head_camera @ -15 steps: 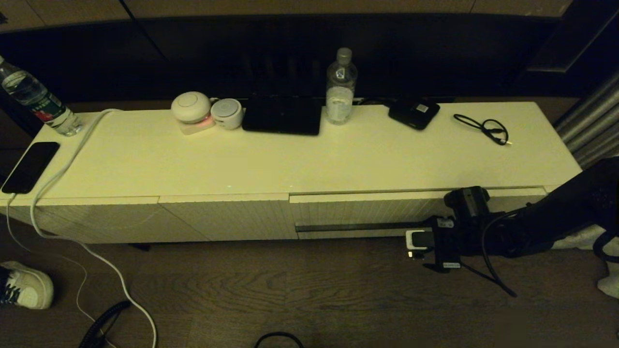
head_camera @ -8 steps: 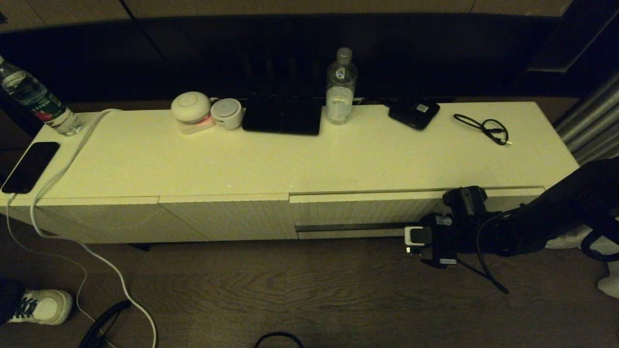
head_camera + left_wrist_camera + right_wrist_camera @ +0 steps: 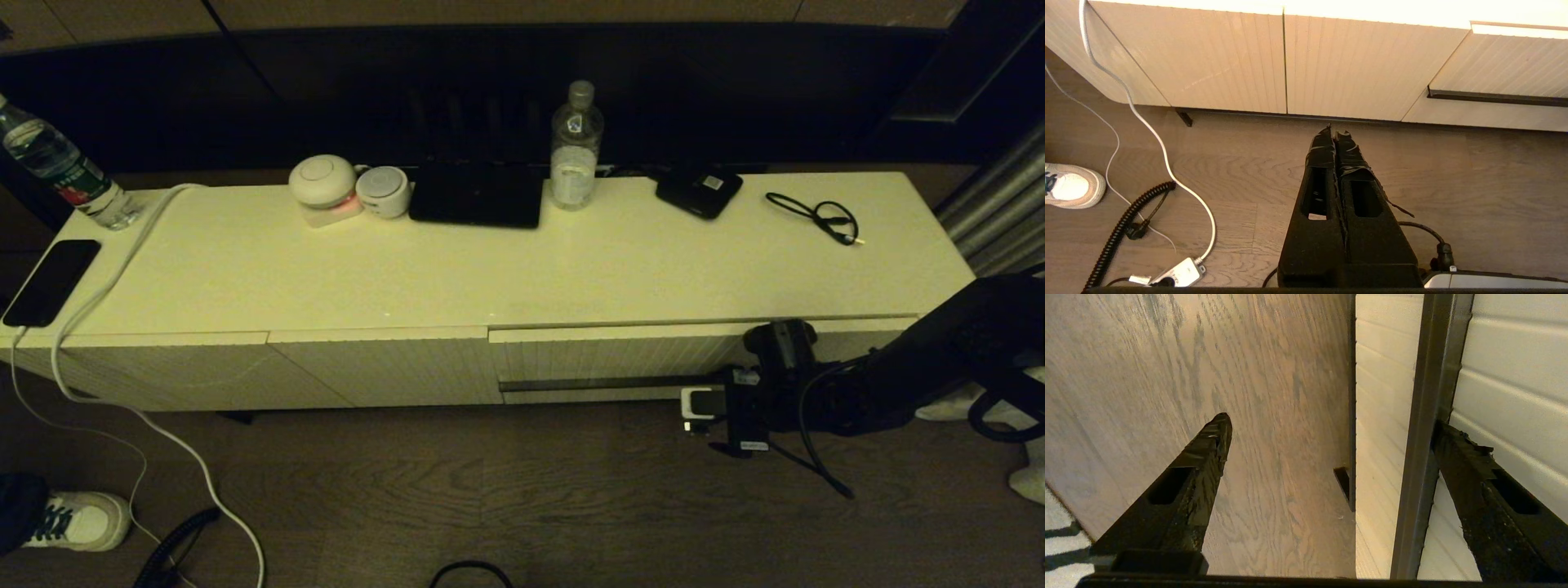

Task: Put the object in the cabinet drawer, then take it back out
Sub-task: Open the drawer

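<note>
My right gripper (image 3: 1331, 428) is spread wide at the closed cabinet drawer (image 3: 620, 355), one finger (image 3: 1457, 455) touching the dark handle strip (image 3: 1425, 416), the other over the wooden floor (image 3: 1167, 355). My left gripper (image 3: 1334, 132), fingers together, hangs above the floor. I cannot see the umbrella.

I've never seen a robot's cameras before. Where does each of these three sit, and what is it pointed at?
Head view: up on the head, looking down at the cabinet top and the cabinet drawer; the right arm shows.
Left wrist view: behind the left gripper, jaws closed, low over the floor, facing the cabinet front.
Right wrist view: behind the right gripper, jaws open, one finger against the drawer's handle strip.
All three share that handle strip.
</note>
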